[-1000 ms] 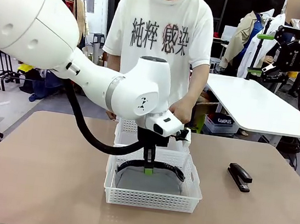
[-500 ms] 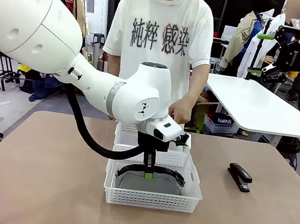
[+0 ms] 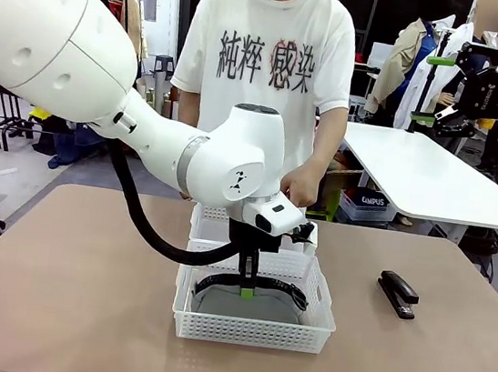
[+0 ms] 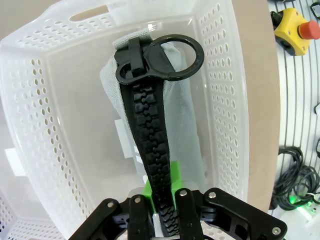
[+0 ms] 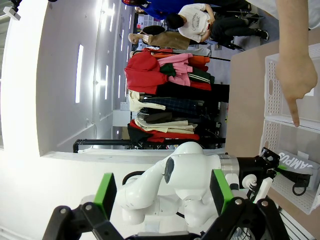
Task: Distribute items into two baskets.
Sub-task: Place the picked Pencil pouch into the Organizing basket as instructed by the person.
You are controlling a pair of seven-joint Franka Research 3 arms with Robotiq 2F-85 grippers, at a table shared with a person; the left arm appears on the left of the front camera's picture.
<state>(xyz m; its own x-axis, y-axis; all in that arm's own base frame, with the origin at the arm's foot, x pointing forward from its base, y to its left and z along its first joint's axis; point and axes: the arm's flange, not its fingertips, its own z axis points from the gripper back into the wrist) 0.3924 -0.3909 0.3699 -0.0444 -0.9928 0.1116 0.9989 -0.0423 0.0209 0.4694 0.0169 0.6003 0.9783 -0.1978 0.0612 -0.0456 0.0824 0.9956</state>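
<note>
My left gripper (image 4: 162,200) has its fingers clamped on the zipper strip (image 4: 150,125) of the grey pouch (image 4: 182,120). The pouch lies inside the near basket (image 3: 253,331) at frame centre, so I judge release is due. The right gripper (image 3: 434,89) hangs upper right, fingers apart. The stapler (image 3: 397,294) sits on the worktop (image 3: 73,264) at right.

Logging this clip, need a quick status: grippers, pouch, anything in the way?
Left gripper shut on pouch zipper, pouch down in near basket. Right gripper open, raised clear. Stapler on table. Person's hand pointing by far basket.

Robotics lab indicated: emergency-stop button (image 4: 295,27) and cables (image 4: 291,167) noted beside the left gripper (image 4: 161,189); garment rack (image 5: 165,95) ahead of the right gripper (image 5: 162,194).
</note>
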